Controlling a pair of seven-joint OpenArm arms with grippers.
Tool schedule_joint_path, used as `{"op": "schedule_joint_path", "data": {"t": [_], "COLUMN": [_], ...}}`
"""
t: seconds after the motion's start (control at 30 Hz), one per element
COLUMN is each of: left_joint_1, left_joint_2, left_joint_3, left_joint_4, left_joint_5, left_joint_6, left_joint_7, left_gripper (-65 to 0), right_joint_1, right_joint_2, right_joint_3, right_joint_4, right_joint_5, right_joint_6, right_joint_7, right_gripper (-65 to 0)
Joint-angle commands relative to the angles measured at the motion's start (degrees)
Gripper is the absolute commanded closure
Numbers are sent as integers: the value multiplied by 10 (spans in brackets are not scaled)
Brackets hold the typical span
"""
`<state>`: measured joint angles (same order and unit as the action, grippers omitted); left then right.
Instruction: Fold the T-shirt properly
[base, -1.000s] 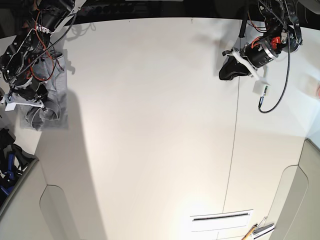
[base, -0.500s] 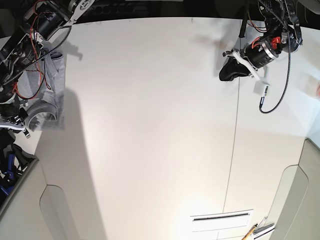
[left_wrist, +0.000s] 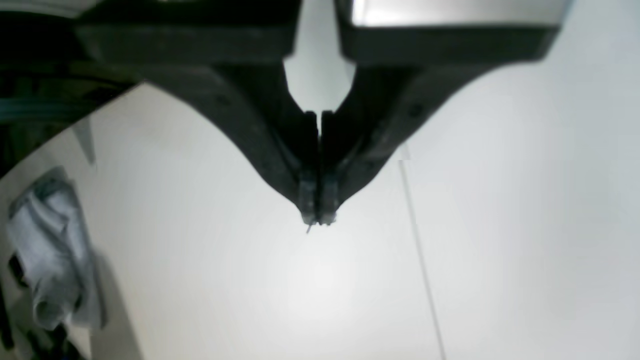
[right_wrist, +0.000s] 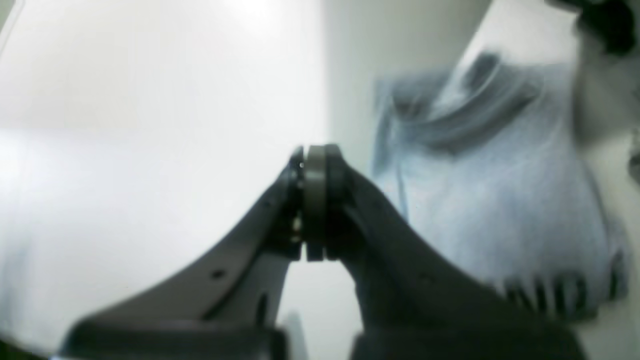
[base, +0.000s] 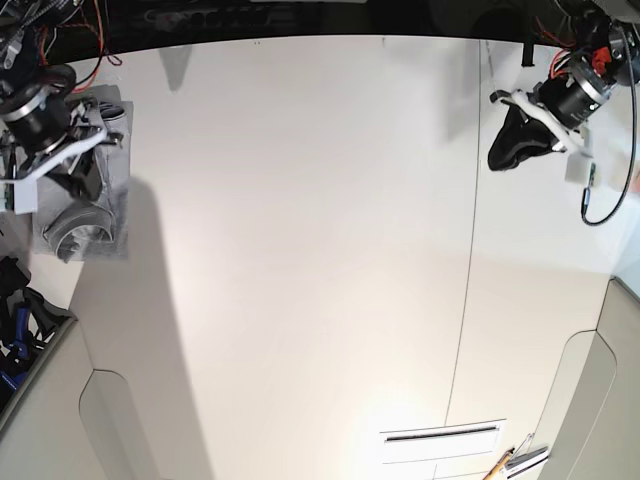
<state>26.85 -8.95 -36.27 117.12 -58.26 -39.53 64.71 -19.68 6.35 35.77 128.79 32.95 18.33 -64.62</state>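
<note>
Base view: the heather-grey T-shirt (base: 95, 225) lies in a compact folded bundle on the white tabletop (base: 300, 250), at the table's far left side as this camera sees it. One part of the cloth curls up in a rounded loop at the bundle's lower end, and a smaller roll shows near its upper end. The right gripper (base: 85, 180) hangs over the T-shirt, hiding part of it; its jaws are together. Whether its tips touch the fabric cannot be told from this side.

In the right wrist view, the closed tips stand beside the T-shirt's edge, with nothing between them, and dark marks show along the shirt's lower border, too blurred to read.

The left gripper (base: 515, 145) is well apart from the T-shirt, across the tabletop, its jaws also together and empty. Below the T-shirt in the base view, a dark bin-like opening (base: 22, 345) holds black and blue items.
</note>
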Motion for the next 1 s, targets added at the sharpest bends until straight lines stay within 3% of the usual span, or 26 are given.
{"op": "schedule_joint_path", "data": {"t": [0.0, 0.37, 0.57, 0.8, 0.9, 0.97], "left_joint_1": [15, 213, 330, 418, 419, 417], "left_joint_2": [-4, -5, -17, -89, -132, -163], "left_joint_3": [-12, -101, -103, -95, -61, -17], "left_joint_4": [15, 16, 7, -103, -201, -272], "left_joint_5": [-23, -140, -144, -144, -141, -125], "left_joint_6": [-5, -5, -5, -5, -5, -5], "left_joint_7": [-2, 94, 118, 117, 101, 40], "left_gripper": [0, 0, 0, 0, 0, 0], "right_joint_1": [-19, -233, -349, -417, -401, -372], "right_joint_2": [14, 93, 147, 246, 285, 300], "right_joint_3": [3, 3, -8, -128, -214, -274], "right_joint_4": [13, 13, 0, -111, -211, -286], "right_joint_5": [10, 153, 231, 229, 202, 157], "right_joint_6": [2, 99, 141, 163, 164, 164], "right_joint_7": [2, -103, -134, -127, -66, -11], "right_gripper": [0, 0, 0, 0, 0, 0]}}
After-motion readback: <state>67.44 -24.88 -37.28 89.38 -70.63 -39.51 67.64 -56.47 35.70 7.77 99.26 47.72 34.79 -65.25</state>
